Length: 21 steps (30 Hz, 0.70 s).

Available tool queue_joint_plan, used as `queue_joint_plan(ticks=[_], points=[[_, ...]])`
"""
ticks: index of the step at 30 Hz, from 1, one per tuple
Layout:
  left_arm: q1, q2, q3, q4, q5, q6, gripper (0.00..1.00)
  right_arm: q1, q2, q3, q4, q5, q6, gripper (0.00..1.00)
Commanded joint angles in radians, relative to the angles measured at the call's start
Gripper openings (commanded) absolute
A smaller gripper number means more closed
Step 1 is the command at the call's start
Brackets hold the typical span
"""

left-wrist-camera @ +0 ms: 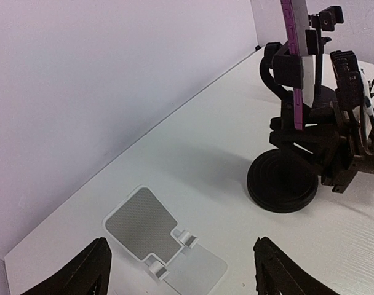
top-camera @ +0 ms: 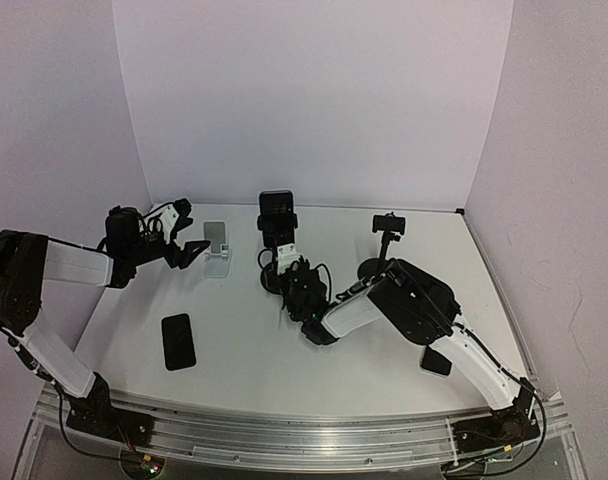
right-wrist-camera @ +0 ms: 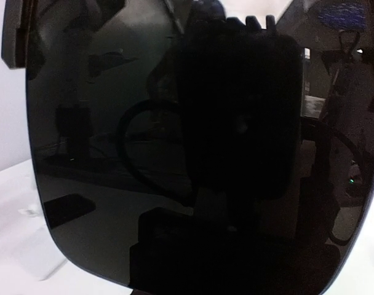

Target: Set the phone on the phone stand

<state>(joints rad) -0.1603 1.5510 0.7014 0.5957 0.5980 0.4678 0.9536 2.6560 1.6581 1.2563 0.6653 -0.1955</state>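
Note:
A white phone stand (top-camera: 217, 249) with a grey pad stands at the back left. In the left wrist view it (left-wrist-camera: 151, 236) lies between my fingers. My left gripper (top-camera: 189, 250) (left-wrist-camera: 182, 243) is open and empty, high over it. A black phone (top-camera: 178, 341) lies flat at the front left. Another phone (top-camera: 277, 204) (left-wrist-camera: 296, 61) sits clamped upright in a black round-based holder (top-camera: 273, 281) (left-wrist-camera: 282, 182). My right gripper (top-camera: 297, 284) is close beside that holder. In the right wrist view the phone's dark screen (right-wrist-camera: 175, 153) fills the frame and hides my fingers.
A small black tripod holder (top-camera: 388, 236) stands at the back right. A third dark phone (top-camera: 436, 361) lies under the right forearm at the front right. White walls close the back and both sides.

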Motion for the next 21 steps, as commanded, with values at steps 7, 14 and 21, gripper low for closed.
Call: queue_joint_plan(ticks=[7, 14, 21], points=[[0.01, 0.028, 0.069, 0.028, -0.004, 0.018, 0.79, -0.049, 0.021, 0.052, 0.098, 0.129, -0.097, 0.02], [0.01, 0.023, 0.076, 0.02, -0.017, 0.034, 0.79, -0.049, 0.007, 0.028, 0.107, 0.15, -0.078, 0.37], [0.01, 0.015, 0.077, 0.019, -0.015, 0.037, 0.79, -0.044, -0.049, -0.052, 0.128, 0.165, -0.076, 0.55]])
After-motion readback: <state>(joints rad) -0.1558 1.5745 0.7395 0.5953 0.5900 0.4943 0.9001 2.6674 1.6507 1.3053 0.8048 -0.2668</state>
